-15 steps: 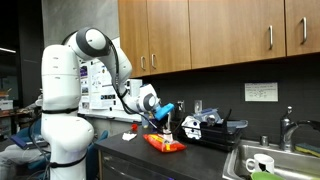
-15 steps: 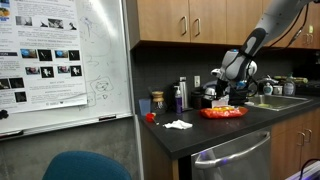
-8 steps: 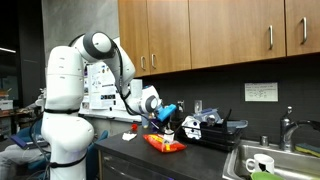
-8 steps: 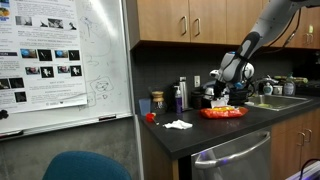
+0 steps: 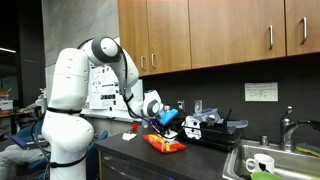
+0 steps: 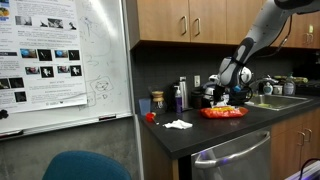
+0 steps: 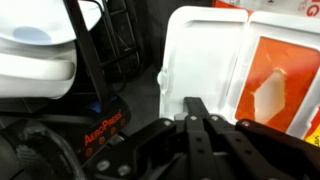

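Observation:
My gripper point(image 5: 166, 120) hangs just above an orange-red packet point(image 5: 165, 144) that lies on the dark counter point(image 5: 200, 152). Another exterior view shows the same gripper point(image 6: 230, 88) over the packet point(image 6: 222, 113). In the wrist view the black fingers point(image 7: 197, 118) are pressed together with nothing visible between them. Past their tips is a white flat surface point(image 7: 200, 50) with an orange-red panel point(image 7: 280, 85) beside it. I cannot tell whether the fingers touch it.
A black dish rack point(image 5: 205, 127) stands right behind the packet, and beyond it a sink point(image 5: 270, 160) holds a white mug point(image 5: 260, 164). A white tissue point(image 6: 178, 124), a small red object point(image 6: 150, 116) and bottles point(image 6: 180, 95) sit further along the counter. Wooden cabinets point(image 5: 220, 30) hang overhead.
The gripper has sunk a little toward the packet. The fingers stayed shut.

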### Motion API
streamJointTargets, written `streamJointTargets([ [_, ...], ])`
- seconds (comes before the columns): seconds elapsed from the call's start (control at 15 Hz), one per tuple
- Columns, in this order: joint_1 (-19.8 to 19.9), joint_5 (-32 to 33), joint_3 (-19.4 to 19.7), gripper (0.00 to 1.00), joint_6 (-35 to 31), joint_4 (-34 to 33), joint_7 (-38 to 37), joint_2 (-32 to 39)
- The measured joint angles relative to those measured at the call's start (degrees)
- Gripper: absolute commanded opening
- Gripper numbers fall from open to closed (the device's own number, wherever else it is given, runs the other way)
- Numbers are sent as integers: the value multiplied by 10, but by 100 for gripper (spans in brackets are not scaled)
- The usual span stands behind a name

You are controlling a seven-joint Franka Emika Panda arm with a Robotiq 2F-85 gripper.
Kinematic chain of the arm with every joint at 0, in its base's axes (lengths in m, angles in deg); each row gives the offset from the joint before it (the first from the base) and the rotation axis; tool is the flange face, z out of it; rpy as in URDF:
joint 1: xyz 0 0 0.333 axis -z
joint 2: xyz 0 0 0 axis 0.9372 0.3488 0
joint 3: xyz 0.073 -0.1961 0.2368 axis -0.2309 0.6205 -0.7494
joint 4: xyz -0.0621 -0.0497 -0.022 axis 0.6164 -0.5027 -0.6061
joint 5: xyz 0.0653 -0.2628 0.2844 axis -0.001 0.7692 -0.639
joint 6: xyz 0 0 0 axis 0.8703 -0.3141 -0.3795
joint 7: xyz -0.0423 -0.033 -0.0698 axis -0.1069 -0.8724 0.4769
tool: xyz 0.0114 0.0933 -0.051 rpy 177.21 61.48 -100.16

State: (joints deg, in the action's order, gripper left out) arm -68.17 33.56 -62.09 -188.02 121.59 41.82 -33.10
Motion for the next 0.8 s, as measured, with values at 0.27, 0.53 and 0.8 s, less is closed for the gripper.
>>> streamJointTargets([
  [0.27,10,0,0,1,-1,0,4,0],
  [0.53,17,0,-2,1,-1,5,8,1],
  [0.8,22,0,-7,1,-1,11,9,6],
])
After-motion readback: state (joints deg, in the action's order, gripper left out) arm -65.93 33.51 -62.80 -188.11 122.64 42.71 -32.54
